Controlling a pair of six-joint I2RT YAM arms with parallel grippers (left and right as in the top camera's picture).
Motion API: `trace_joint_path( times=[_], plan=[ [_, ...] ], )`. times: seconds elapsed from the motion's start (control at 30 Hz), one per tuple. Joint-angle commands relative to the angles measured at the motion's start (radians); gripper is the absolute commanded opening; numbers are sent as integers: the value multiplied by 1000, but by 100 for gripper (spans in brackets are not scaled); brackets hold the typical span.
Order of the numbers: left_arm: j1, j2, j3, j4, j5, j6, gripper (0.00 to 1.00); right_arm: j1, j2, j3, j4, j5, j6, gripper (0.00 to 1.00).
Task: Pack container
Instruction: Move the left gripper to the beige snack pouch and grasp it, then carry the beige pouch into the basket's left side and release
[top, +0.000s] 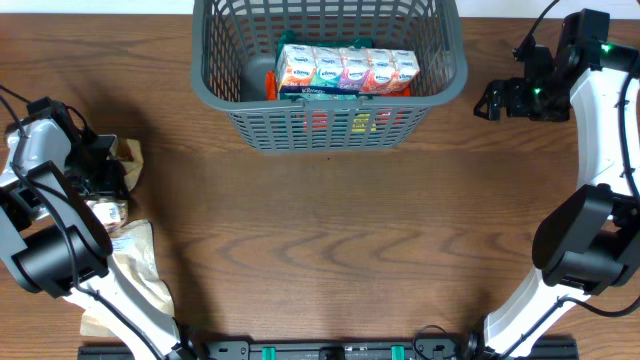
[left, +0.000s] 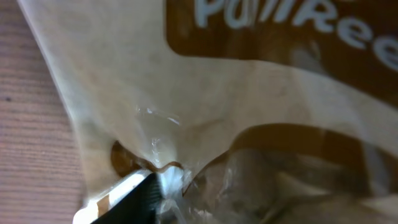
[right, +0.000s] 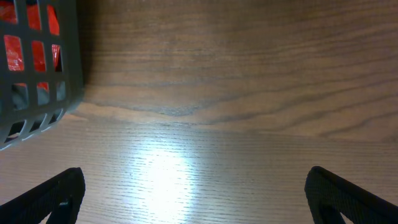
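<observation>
noted left gripper (top: 108, 178) apparently pinched on snack bag (top: 128, 155); found container (top: 300, 130) forward-right of it, long axis crosswise; logged right gripper (right: 196, 193) wide, empty, nearer.

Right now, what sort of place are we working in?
Probably a robot test bench, not a home: a wooden table, a left arm and right arm flanking it, and a grey container holding tissue packs.

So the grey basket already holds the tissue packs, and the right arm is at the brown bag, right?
Not quite: it is the left gripper that is at the brown bag, as the overhead view shows. The right gripper hangs open over bare table. The basket does hold the tissue packs.
</observation>
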Motion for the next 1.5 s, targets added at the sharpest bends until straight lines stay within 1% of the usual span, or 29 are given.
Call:
trace_joint_path(
  times=[0.0, 0.1, 0.2, 0.23, 0.4, 0.57, 0.67, 0.77, 0.87, 0.93, 1.03, 1.17, 1.23, 1.3, 1.37, 1.4, 1.47],
  plan=[
    [5, 40, -3, -8, 2, -9, 27, -9, -3, -3, -2, -1, 2, 99],
    [-6, 19, -2, -7, 16, -22, 15, -9, -3, -3, -2, -1, 2, 99],
    [-22, -13, 6, -10, 19, -39, 10, -9, -3, -3, -2, -2, 1, 99],
    [-29, -27, 9, -11, 19, -52, 6, -9, -3, -3, -2, -1, 2, 99],
    [-76, -134, 39, -31, 19, -123, 6, -9, -3, -3, -2, -2, 1, 99],
    [-138, -279, 159, -86, 19, -232, 6, -9, -3, -3, -2, -1, 1, 99],
    [-185, -354, 289, -118, 20, -286, 6, -9, -3, -3, -5, -1, 0, 99],
    [-253, -400, 459, -150, 23, -288, 6, -9, -3, -3, -8, -2, 1, 99],
    [-350, -412, 639, -163, 30, -281, 6, -9, -3, -3, -18, -2, 1, 99],
    [-438, -412, 745, -162, 66, -208, 6, -9, -3, -3, -30, -1, 1, 99],
    [-570, -412, 809, -135, 100, -82, 6, -9, -3, -3, -35, -2, 1, 99],
    [-755, -396, 815, -87, 101, 180, 6, -9, -3, -3, -31, -2, 1, 99],
    [-816, -372, 815, -68, 101, 312, 6, -9, -3, -3, -32, -2, 1, 99],
    [-851, -338, 814, -43, 101, 433, 6, -9, -3, -3, -32, -2, 1, 99],
    [-864, -295, 814, -12, 101, 517, 6, -9, -3, -3, -31, -2, 1, 99],
    [-864, -272, 814, 6, 101, 539, 6, -9, -3, -3, -31, -2, 1, 99],
    [-861, -218, 814, 45, 101, 544, 6, -9, -3, -3, -31, -2, 1, 99]
  ],
)
